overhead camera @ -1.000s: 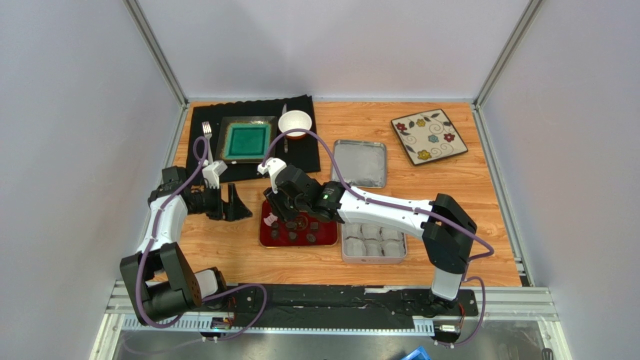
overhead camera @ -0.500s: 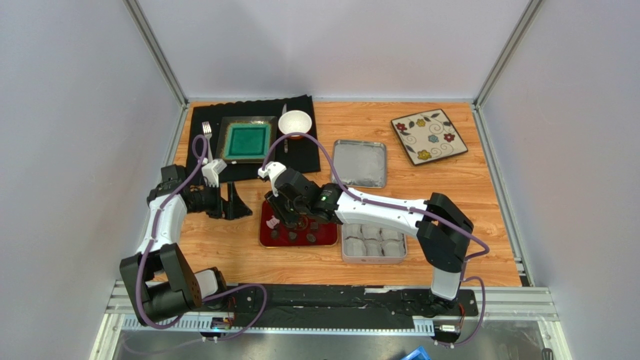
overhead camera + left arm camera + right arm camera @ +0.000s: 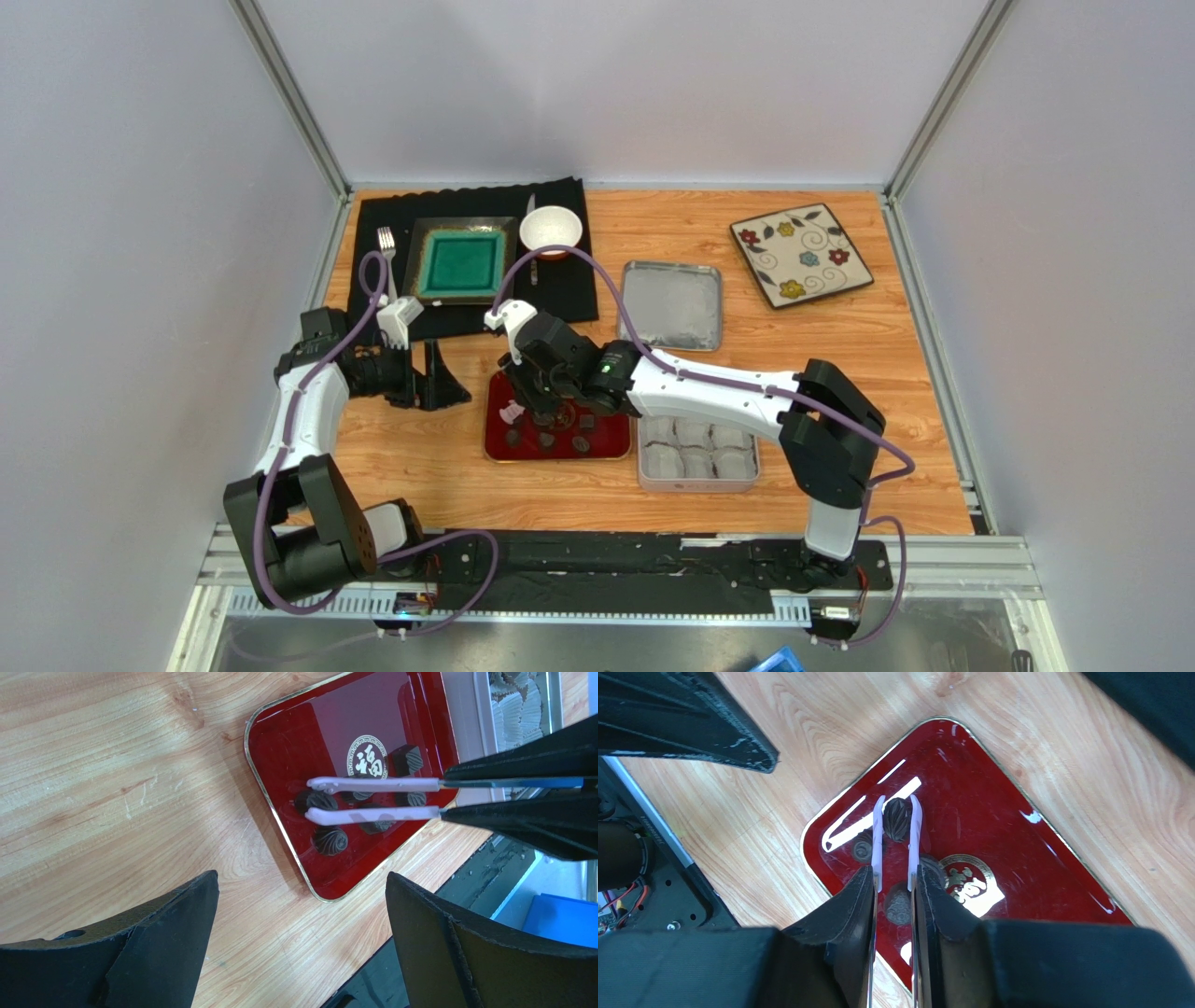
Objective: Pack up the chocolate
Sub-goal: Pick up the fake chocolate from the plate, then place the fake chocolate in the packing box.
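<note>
Several dark chocolate pieces (image 3: 330, 841) lie on a red tray (image 3: 610, 445). My right gripper (image 3: 894, 878) is shut on a pair of white-tipped tongs (image 3: 878, 840). The tong tips pinch a round ridged chocolate (image 3: 897, 817) near the tray's left end; whether it has left the tray I cannot tell. The left wrist view shows the same tongs (image 3: 372, 784) closed on that piece (image 3: 316, 800), with a square piece (image 3: 406, 759) behind. My left gripper (image 3: 302, 889) stands wide open over bare wood, left of the tray. An open tin (image 3: 641, 455) holding white paper cups sits right of the tray.
The tin's lid (image 3: 671, 305) lies behind the tin. A floral plate (image 3: 801, 254) is at the back right. A black mat at the back left holds a green square dish (image 3: 460, 263), a white bowl (image 3: 551, 227) and a fork (image 3: 385, 252).
The right gripper squeezed the tongs narrower, bringing the tips against the round chocolate, and shifted slightly toward the tray's far left. The left arm stayed still.
</note>
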`<control>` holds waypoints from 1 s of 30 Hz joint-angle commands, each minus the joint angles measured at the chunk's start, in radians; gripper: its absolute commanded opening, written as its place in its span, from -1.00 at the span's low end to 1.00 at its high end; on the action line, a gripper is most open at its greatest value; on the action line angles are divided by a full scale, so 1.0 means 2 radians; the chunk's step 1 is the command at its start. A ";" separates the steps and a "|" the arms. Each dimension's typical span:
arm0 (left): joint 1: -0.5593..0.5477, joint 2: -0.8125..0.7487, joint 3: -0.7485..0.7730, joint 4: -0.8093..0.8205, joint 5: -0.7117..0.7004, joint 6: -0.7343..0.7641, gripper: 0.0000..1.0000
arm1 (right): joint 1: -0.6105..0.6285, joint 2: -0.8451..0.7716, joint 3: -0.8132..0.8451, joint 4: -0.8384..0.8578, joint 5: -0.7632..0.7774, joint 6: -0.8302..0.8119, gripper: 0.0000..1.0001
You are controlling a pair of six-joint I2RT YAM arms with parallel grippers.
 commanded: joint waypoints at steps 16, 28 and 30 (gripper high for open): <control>0.003 -0.012 0.024 -0.010 0.005 0.015 0.94 | -0.052 -0.260 -0.104 -0.085 0.079 0.017 -0.94; 0.003 -0.011 0.028 -0.017 0.005 0.015 0.94 | -0.057 -0.429 -0.219 -0.164 0.134 0.081 -0.93; 0.003 -0.011 0.029 -0.018 0.005 0.015 0.94 | -0.057 -0.444 -0.228 -0.170 0.138 0.085 -0.92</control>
